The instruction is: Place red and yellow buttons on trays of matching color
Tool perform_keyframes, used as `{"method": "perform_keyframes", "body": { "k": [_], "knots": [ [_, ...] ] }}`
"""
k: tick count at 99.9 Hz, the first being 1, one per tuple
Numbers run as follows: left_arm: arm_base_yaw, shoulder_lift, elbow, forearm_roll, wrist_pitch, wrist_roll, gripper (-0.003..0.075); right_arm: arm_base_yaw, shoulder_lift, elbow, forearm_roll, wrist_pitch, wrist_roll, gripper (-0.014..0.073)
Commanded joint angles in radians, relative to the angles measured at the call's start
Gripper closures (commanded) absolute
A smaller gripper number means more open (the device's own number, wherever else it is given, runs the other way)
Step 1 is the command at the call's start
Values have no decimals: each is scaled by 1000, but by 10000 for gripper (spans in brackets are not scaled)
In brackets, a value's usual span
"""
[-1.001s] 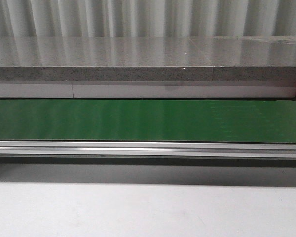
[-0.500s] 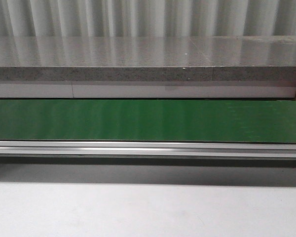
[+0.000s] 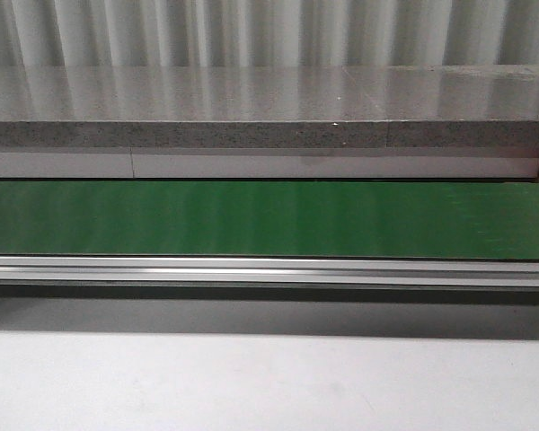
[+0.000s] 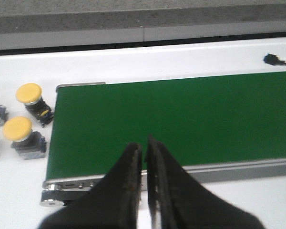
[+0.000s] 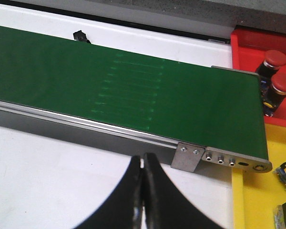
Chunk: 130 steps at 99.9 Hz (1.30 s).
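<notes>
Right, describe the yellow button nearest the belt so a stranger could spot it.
Find the green belt and go to its rounded end in the left wrist view. Two yellow buttons sit on the white table there; yours lies closest to the belt's corner, upright, farther from the gripper than its twin.

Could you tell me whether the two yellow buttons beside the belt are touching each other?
Apart. The left wrist view shows white table between the farther yellow button and the nearer yellow button.

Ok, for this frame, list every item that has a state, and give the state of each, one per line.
Green conveyor belt: bare, nothing on it.
Two yellow-capped push buttons: upright on the white table, beside the belt's end.
Two red-capped push buttons: in the red tray.
Yellow tray: holds dark parts at its edge.
Left gripper: shut, empty.
Right gripper: shut, empty.
</notes>
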Motion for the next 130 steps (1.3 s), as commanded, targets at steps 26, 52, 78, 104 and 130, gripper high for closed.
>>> {"method": "perform_keyframes", "body": {
  "k": [26, 52, 78, 104, 130],
  "knots": [
    [242, 378, -251, 3, -30, -17, 386, -1, 9, -26, -6, -80, -7, 659],
    [360, 655, -440, -14, 163, -21, 236, -1, 9, -26, -6, -80, -7, 659],
    [416, 913, -629, -12, 348, -71, 236, -1, 9, -26, -6, -80, -7, 659],
    [430, 1067, -757, -14, 369, -122, 236, -1, 9, -26, -6, -78, -7, 659],
    [430, 1184, -835, -10, 413, -158, 236, -1, 9, -26, -6, -77, -7, 659]
  ]
}}
